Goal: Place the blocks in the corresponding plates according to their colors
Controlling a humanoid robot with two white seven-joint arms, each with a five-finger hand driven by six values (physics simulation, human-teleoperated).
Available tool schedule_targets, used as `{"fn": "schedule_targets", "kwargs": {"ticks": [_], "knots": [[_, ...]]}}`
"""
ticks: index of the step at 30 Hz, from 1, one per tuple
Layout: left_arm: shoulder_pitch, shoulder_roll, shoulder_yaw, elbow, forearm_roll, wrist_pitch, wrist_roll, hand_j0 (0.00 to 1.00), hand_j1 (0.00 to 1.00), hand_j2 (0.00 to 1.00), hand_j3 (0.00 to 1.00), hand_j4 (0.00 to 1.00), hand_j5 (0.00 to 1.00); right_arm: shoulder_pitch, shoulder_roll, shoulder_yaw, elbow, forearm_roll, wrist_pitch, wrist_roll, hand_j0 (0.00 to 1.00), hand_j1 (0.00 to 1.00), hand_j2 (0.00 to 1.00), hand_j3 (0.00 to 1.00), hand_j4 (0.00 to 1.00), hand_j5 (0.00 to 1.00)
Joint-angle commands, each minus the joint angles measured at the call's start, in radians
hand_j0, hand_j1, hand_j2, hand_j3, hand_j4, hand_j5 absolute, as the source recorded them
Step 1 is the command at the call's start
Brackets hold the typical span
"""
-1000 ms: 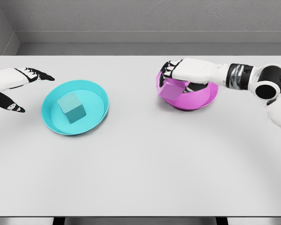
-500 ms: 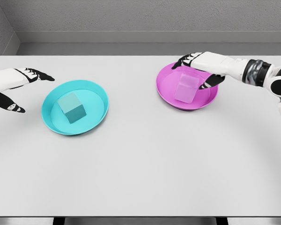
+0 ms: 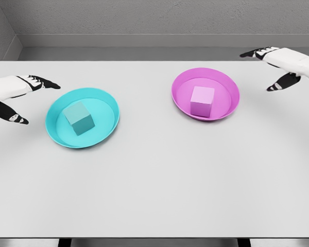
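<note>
Bright, even overhead light w/ soft faint shadows, sharp render, no glare.

One view only — the head camera, mounted high on the robot and pitched downward onto the white surface (image 3: 154, 180). It faces forward across the surface toward the grey back wall (image 3: 159, 15), whose base strip shows along the top. Near edge of the surface sits at the bottom of frame, far edge near the top — nearly the whole width fits. Middling distance, not close. No second view, so no shared region.
</note>
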Motion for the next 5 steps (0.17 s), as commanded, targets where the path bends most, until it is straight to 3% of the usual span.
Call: {"fn": "schedule_targets", "kwargs": {"ticks": [1,5], "knots": [[0.0,0.0,0.0,0.005,0.008,0.003,0.0,1.0,1.0,1.0,1.0,1.0,1.0,0.0,-0.005,-0.005,0.003,-0.007,0.003,0.0,1.0,1.0,1.0,1.0,1.0,1.0],[0.0,0.0,0.0,0.022,0.008,0.003,0.0,1.0,1.0,1.0,1.0,1.0,1.0,0.0,-0.005,-0.002,0.003,-0.004,0.003,0.0,1.0,1.0,1.0,1.0,1.0,1.0]]}}
